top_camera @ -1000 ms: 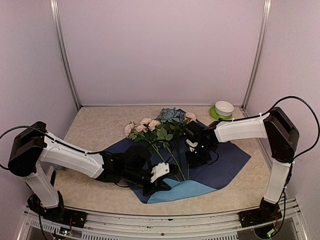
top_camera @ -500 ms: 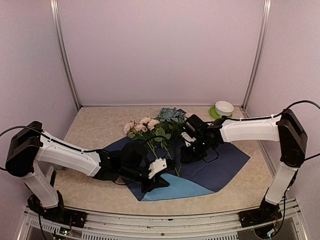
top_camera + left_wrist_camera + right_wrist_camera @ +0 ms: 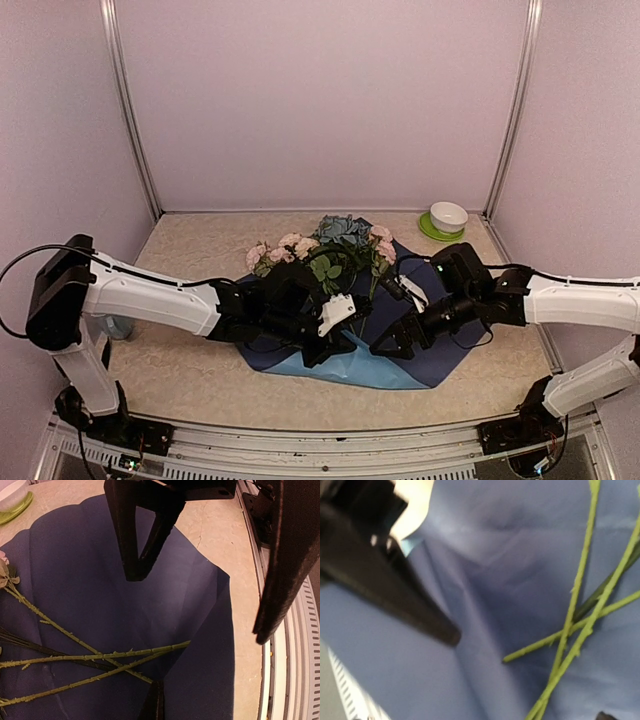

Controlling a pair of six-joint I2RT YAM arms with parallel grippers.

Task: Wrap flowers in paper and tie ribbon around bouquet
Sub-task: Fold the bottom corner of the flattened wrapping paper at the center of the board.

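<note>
The flowers (image 3: pixel 320 252) lie on the paper (image 3: pixel 450 345), blooms at the far side. Their green stems (image 3: pixel 100 657) cross over the dark blue sheet, also seen in the right wrist view (image 3: pixel 580 625). My left gripper (image 3: pixel 328 342) is shut on a raised fold of the paper (image 3: pixel 200 645), just beside the stem ends (image 3: pixel 157 705). The pale underside (image 3: pixel 370 377) shows at the near edge. My right gripper (image 3: pixel 393 345) hangs open over the paper right of the stems (image 3: pixel 527 675), holding nothing. One finger (image 3: pixel 395 595) is blurred. I cannot make out the ribbon.
A white bowl on a green saucer (image 3: pixel 447 218) stands at the back right, and also shows in the left wrist view (image 3: pixel 12 497). The metal frame rail (image 3: pixel 330 440) runs along the near table edge. Enclosure walls close in both sides.
My right gripper has opened and turned while lifting higher above the paper. My left gripper has carried the paper fold rightward and farther in.
</note>
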